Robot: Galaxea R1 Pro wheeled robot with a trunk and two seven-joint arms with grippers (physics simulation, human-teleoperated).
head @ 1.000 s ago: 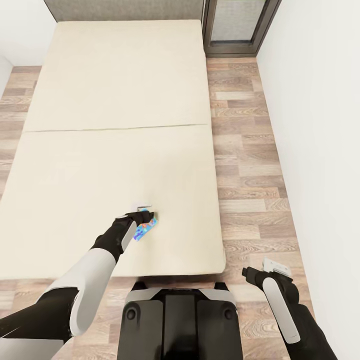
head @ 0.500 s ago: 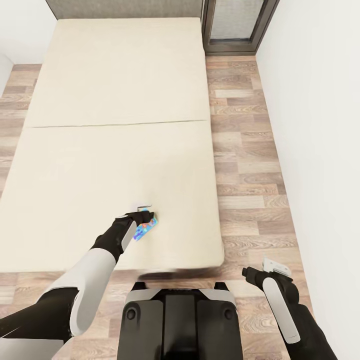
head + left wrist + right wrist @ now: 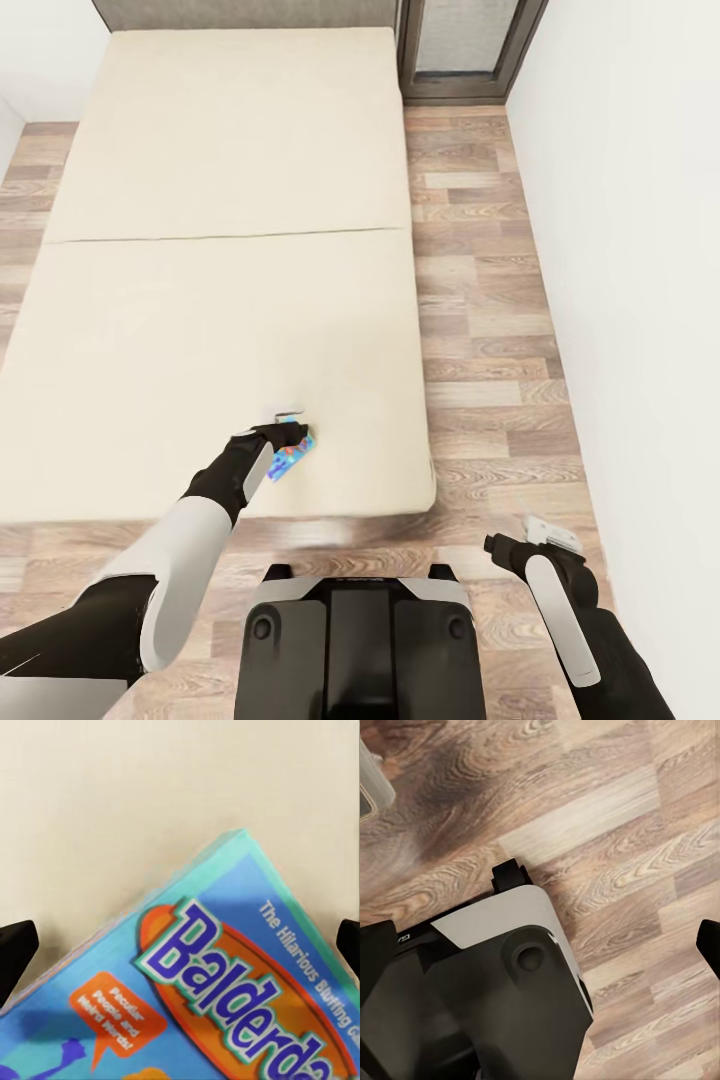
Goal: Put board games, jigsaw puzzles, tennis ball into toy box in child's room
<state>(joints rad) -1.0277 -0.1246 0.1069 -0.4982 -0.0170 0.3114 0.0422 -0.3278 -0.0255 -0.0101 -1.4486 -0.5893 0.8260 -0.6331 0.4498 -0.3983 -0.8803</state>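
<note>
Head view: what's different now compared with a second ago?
The bed now sits higher and further left in the view, with more floor between it and the base: the camera has moved, seemingly backing away. The left gripper still holds the blue board game; the right gripper is unchanged.

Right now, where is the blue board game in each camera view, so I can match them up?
Head view: the blue board game is at the left end effector, over the beige mattress near its foot edge.
Left wrist view: the game is close up, between the dark fingertips.
Right wrist view: wood floor and the robot's base.
Shared landmark: the mattress.
</note>
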